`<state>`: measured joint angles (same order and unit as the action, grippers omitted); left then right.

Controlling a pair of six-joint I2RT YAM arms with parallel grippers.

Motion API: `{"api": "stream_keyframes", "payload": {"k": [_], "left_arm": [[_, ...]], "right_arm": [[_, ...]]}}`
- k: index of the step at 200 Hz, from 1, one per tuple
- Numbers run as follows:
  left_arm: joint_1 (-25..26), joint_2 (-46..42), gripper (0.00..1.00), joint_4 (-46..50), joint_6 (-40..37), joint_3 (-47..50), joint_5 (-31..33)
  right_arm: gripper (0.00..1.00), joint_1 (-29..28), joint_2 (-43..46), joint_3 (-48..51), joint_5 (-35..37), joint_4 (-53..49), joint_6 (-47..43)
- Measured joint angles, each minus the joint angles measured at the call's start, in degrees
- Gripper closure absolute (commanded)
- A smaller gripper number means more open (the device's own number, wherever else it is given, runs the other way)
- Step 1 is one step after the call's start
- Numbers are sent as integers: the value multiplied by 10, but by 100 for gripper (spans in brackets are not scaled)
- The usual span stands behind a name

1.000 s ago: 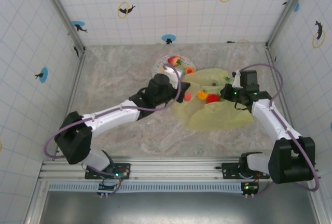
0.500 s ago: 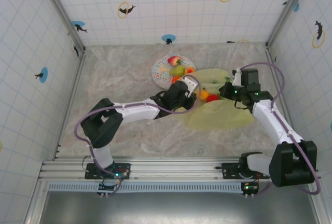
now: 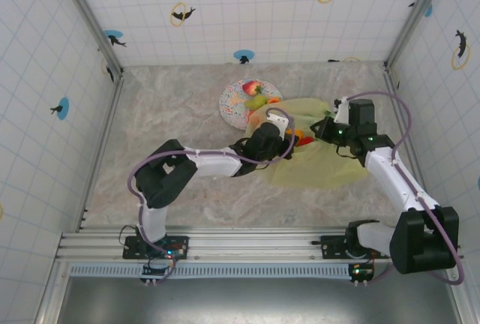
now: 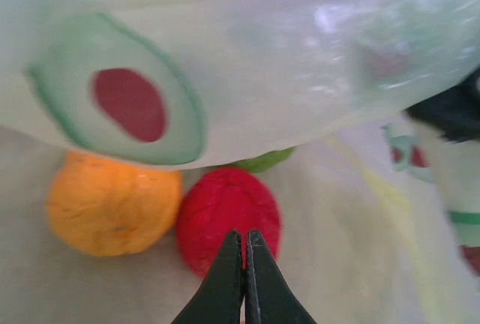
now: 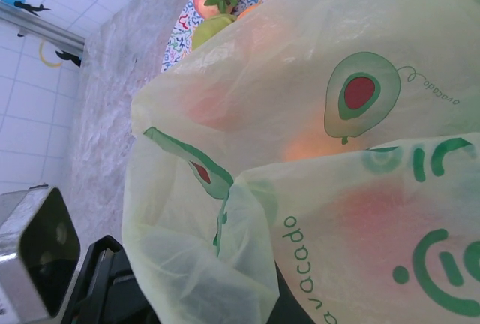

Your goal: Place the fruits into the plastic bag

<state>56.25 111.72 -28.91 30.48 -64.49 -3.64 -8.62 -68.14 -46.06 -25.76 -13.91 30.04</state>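
Our right gripper [image 3: 324,130] clamps the rim of the plastic bag [image 5: 300,76] to prop its mouth open, so our left gripper [image 4: 243,243], fingers together and empty, sits inside beside the red fruit [image 4: 225,208] and orange fruit [image 4: 112,208] already bagged.
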Motion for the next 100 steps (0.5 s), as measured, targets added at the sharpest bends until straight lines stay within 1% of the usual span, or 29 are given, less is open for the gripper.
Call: {"api": "stream_keyframes", "payload": {"k": [52, 86, 100], "left_arm": [[0, 16, 100, -50, 36, 24, -76], [0, 39, 100, -50, 39, 26, -98], [0, 47, 98, -50, 39, 25, -103]], "right_arm": [[100, 1, 0, 3, 1, 2, 2], [100, 1, 0, 3, 2, 2, 2], [100, 1, 0, 3, 2, 2, 2]]}}
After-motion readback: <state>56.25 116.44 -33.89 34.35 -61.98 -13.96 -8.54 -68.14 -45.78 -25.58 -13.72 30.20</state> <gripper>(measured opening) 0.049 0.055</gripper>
